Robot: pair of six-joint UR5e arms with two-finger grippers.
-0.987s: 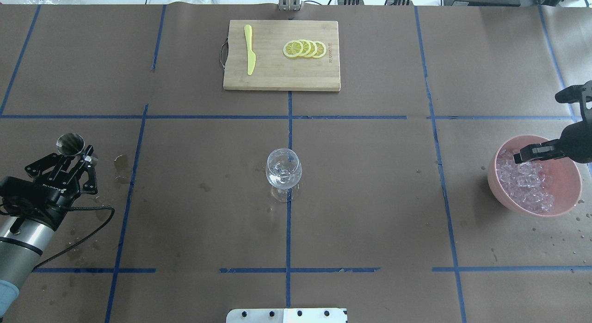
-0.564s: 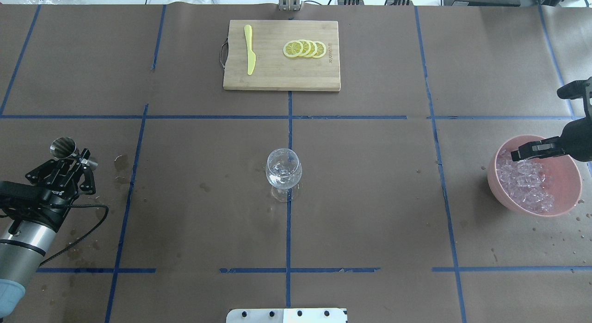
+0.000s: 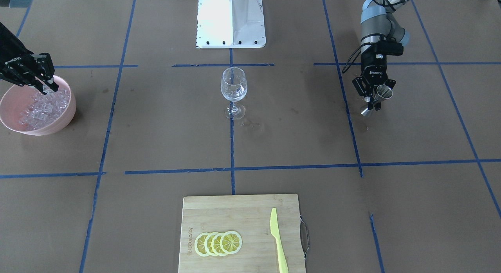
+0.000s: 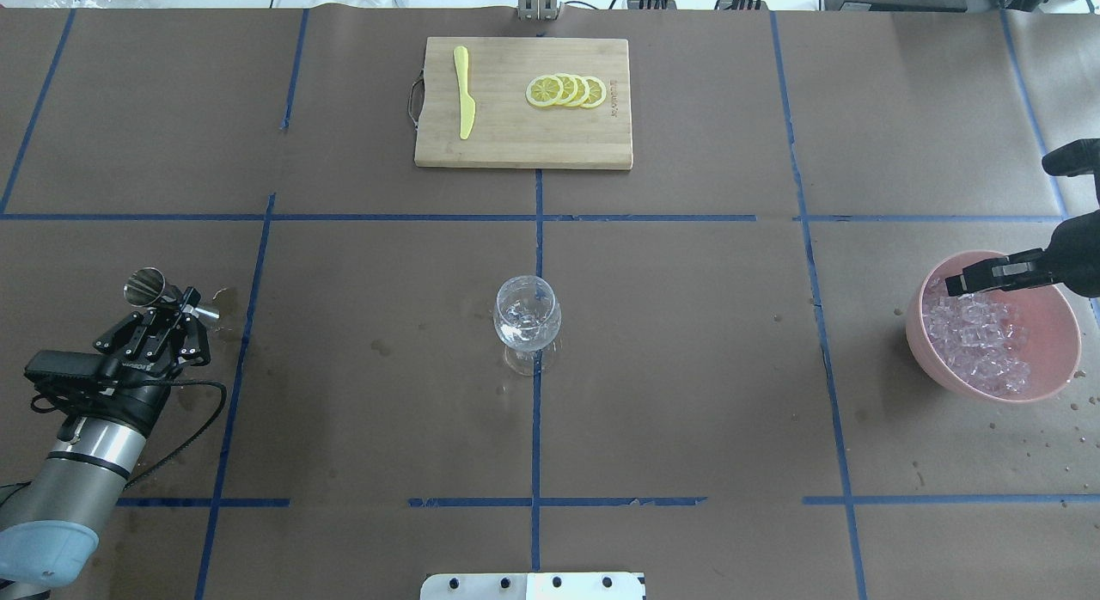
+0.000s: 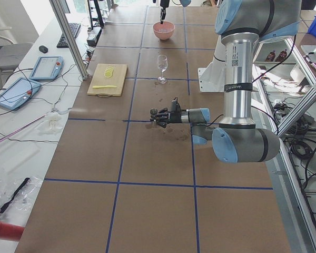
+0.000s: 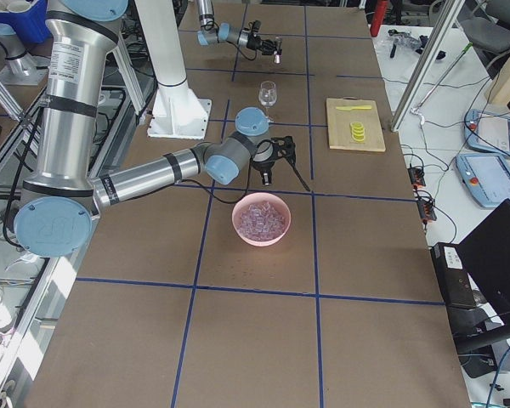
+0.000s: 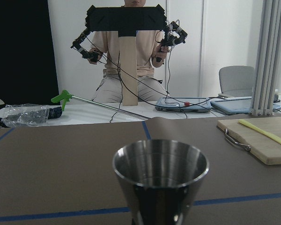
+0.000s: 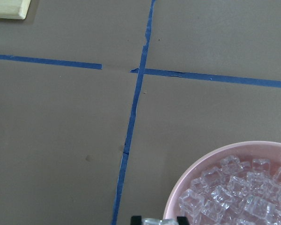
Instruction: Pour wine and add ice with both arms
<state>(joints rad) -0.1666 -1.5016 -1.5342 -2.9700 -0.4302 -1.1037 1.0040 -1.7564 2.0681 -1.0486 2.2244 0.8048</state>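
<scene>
My left gripper (image 4: 176,303) is shut on a steel jigger (image 4: 148,285), held just above the table at the left; the jigger also shows in the front view (image 3: 382,94) and fills the left wrist view (image 7: 160,173), with no liquid visible inside. A clear wine glass (image 4: 528,315) stands upright at the table's centre, with glints low in its bowl; I cannot tell how much clear wine it holds. My right gripper (image 4: 956,284) hangs over the left rim of a pink bowl (image 4: 1061,359) heaped with ice (image 4: 980,338), shut on one ice cube (image 8: 157,220).
A wooden cutting board (image 4: 524,144) at the far centre carries lemon slices (image 4: 567,91) and a yellow plastic knife (image 4: 464,93). Wet spots (image 4: 225,303) lie on the brown paper near the jigger. The white pedestal (image 3: 231,18) stands at the robot's side.
My left gripper has moved down with the jigger. My right gripper has drawn slightly up over the bowl.
</scene>
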